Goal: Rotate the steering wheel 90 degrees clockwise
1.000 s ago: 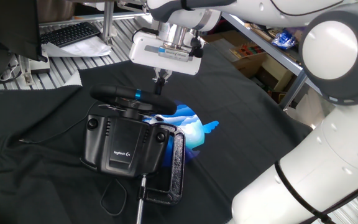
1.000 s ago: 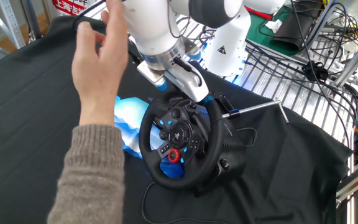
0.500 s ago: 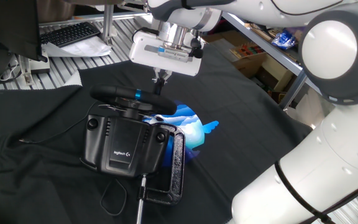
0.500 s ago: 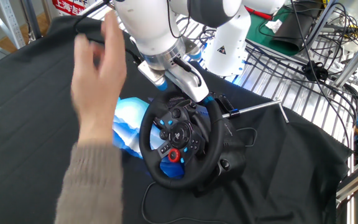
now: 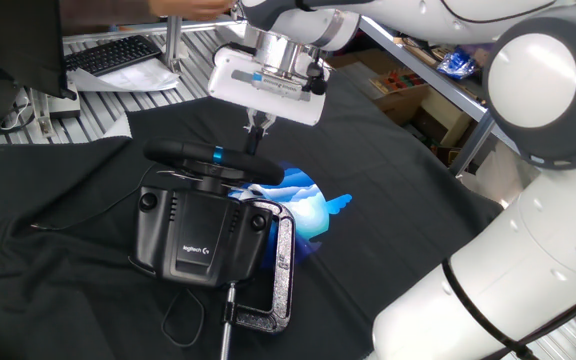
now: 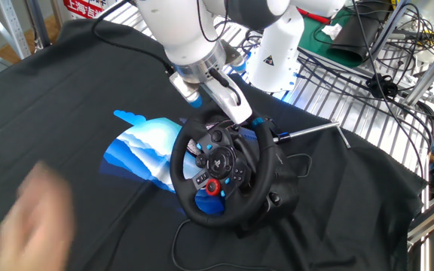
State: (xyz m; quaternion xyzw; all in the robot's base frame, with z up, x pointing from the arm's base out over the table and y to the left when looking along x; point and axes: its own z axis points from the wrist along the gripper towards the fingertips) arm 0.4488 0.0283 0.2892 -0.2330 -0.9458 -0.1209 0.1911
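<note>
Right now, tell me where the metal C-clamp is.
In one fixed view the C-clamp lies on the black cloth at the right side of the Logitech base, below the steering wheel.

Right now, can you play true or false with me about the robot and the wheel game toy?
1. The steering wheel is black and round. True.
2. The gripper is far off at the table's edge. False: it hangs right above the top of the wheel.
3. A metal clamp sits beside the black base. True.
4. The cloth under the wheel is bright red. False: it is black with a blue and white picture.
5. The wheel has a red knob on its face. True.
</note>
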